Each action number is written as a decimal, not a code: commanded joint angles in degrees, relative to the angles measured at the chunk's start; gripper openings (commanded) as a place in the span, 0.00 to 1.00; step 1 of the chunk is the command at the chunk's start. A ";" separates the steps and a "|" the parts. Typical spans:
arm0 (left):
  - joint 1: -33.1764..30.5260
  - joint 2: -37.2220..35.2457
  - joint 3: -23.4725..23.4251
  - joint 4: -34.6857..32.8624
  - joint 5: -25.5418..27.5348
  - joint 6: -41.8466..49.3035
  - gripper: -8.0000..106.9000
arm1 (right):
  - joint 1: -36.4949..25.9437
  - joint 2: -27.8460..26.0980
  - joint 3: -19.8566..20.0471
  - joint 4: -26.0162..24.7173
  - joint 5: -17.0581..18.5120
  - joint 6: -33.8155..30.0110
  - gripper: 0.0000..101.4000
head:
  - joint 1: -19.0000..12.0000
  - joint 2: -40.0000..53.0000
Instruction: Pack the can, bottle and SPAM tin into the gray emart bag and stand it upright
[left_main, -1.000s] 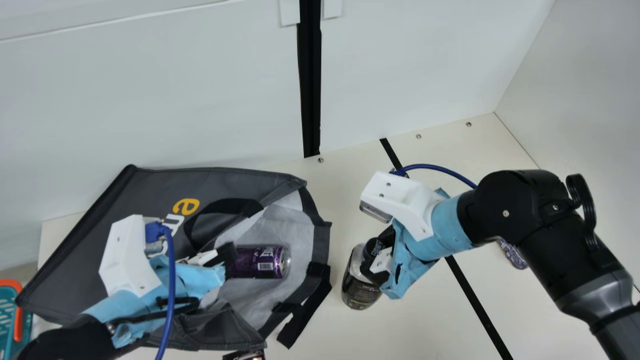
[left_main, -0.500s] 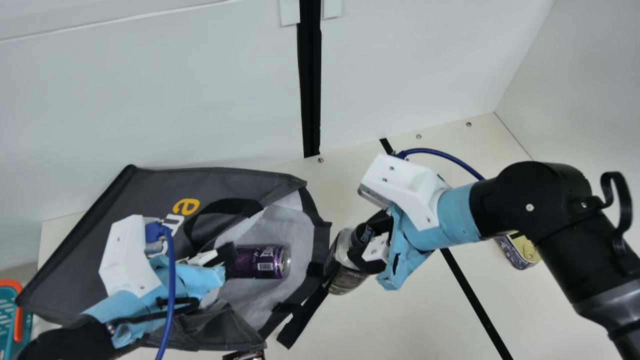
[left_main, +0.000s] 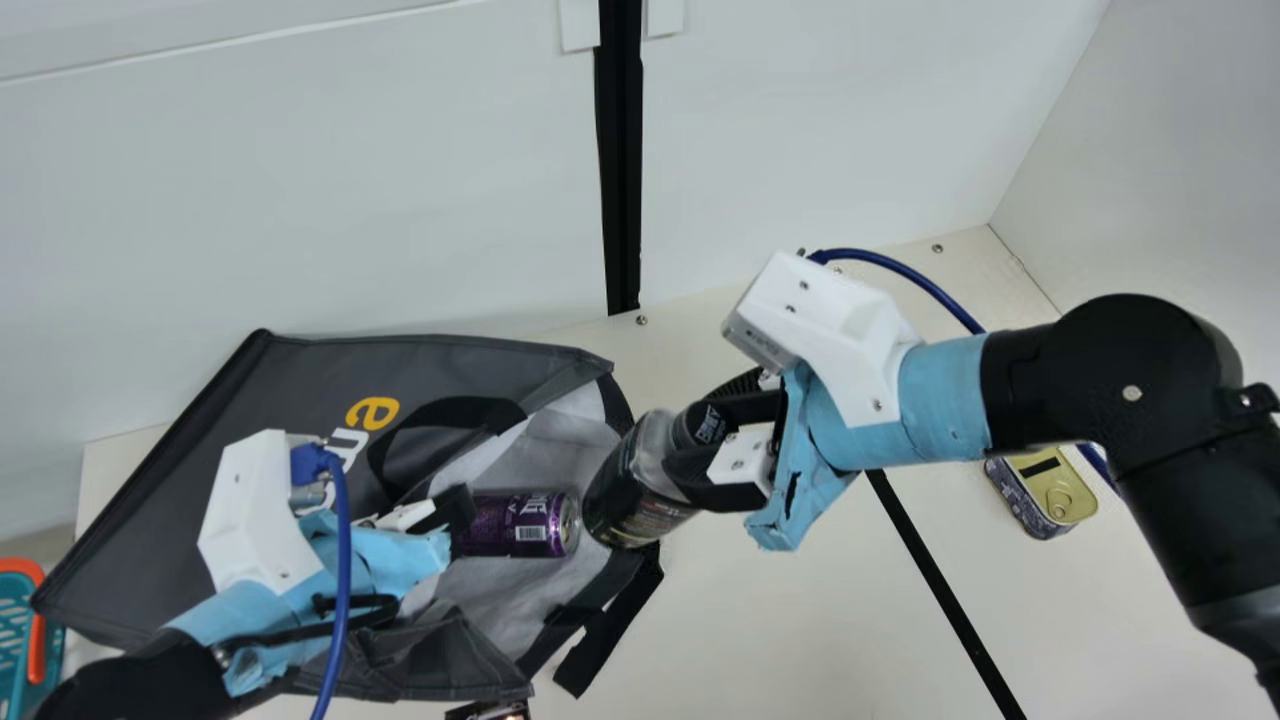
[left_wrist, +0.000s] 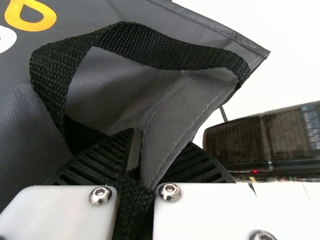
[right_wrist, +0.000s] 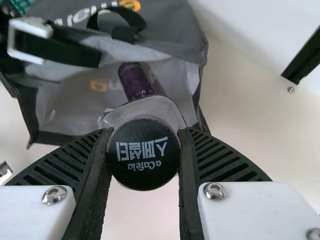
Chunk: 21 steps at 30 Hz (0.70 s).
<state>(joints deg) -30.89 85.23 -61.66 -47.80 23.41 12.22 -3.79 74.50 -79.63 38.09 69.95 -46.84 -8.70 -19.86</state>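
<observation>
1. Change: over the last second the bottle (left_main: 625, 490) went left and a little far, from the desk (left_main: 800, 620) beside the gray emart bag (left_main: 285, 390) to its mouth. It also tipped from near upright to a clear slant, base leading left.
2. Right hand (right_wrist: 144, 134): closed on the bottle's black cap (right_wrist: 144, 155), one ribbed finger on either side. Its arm travelled with the bottle.
3. Left hand (left_wrist: 137, 152): unmoved, clamped on the bag's edge and strap. The bag lay on its side, mouth to the right, its position unaltered.
4. Can (left_main: 515, 523): lay inside the bag, as before. The bottle's base appeared just beside its end; contact could not be determined.
5. SPAM tin (left_main: 1045, 490): on the desk at right, more exposed as the arm shifted off it.
6. Meaning: bottle insertion judged under way, roughly mid-task. Further travel left looked necessary before release; the base might push the can or snag the mouth. The tin and the uprighting remained to be done.
</observation>
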 joint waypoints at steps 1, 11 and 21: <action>0.00 0.00 0.00 0.00 0.00 0.00 0.00 | -0.41 -0.04 -0.12 1.27 -0.05 -0.41 0.00 | -1.30 -0.14; 0.00 0.00 0.00 0.00 0.00 0.00 0.00 | 0.85 -0.40 2.75 4.61 -4.16 -2.48 0.00 | -1.30 -0.14; 0.00 0.00 0.00 0.00 0.00 0.00 0.00 | 5.31 0.31 7.12 6.79 -11.82 -4.28 0.00 | -1.30 -0.14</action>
<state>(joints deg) -30.89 85.23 -61.66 -47.80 23.41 12.22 1.17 74.67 -72.77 44.69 59.09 -51.01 -8.70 -19.86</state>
